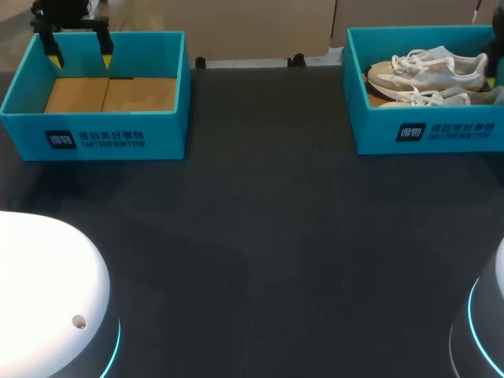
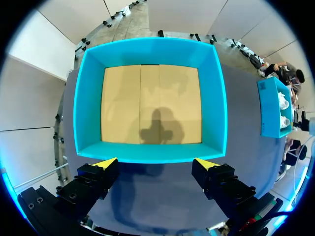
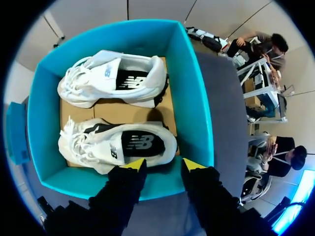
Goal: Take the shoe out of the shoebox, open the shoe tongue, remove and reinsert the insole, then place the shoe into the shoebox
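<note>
Two white sneakers stand on their soles in the teal shoebox at the back right. In the right wrist view the near shoe lies just ahead of my right gripper, its heel close to the yellow fingertips. The far shoe lies beyond it. The fingers stand a little apart over the box's near wall with nothing between them. My right arm shows only at the picture's edge in the head view. My left gripper hangs open above the other teal box.
The left box holds only its cardboard floor, and the left gripper hovers above its near wall. Dark table surface stretches between the two boxes and toward the front. My two arm bases sit at the front corners.
</note>
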You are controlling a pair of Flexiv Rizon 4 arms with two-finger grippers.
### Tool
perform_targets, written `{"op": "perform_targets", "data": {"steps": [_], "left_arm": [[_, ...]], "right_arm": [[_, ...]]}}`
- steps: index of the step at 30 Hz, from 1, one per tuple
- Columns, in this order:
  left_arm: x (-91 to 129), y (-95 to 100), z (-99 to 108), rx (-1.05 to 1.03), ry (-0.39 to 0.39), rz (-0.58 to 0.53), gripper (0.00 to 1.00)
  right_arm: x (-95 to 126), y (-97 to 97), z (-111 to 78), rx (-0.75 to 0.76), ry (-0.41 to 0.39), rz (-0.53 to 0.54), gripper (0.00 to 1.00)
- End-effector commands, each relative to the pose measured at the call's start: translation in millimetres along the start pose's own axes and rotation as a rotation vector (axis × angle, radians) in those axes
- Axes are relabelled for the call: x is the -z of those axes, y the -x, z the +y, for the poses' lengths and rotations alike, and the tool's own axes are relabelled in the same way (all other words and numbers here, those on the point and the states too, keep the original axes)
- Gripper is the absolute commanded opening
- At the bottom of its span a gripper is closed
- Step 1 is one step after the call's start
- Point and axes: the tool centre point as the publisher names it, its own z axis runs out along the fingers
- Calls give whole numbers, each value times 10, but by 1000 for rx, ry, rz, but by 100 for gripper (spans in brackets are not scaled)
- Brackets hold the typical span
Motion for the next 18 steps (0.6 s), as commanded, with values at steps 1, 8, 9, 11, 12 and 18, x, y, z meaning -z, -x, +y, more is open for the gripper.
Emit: {"op": "perform_targets", "data": {"steps": [1, 8, 9, 11, 12, 18], "left_arm": [[2, -1, 3, 0, 0, -1, 100], [2, -1, 3, 0, 0, -1, 100], [2, -1, 3, 0, 0, -1, 100], [2, -1, 3, 0, 0, -1, 100], [2, -1, 3, 0, 0, -1, 100], [2, -1, 3, 0, 0, -1, 100]], "right_arm": [[-158, 0, 70, -3, -8, 3, 41], [-345, 16, 85, 3, 1, -8, 40], [-370, 25, 86, 1, 0, -8, 40], [-405, 31, 83, 0, 0, -5, 39], [-423, 31, 82, 2, 0, 0, 39], [-552, 49, 81, 5, 25, -2, 42]]}}
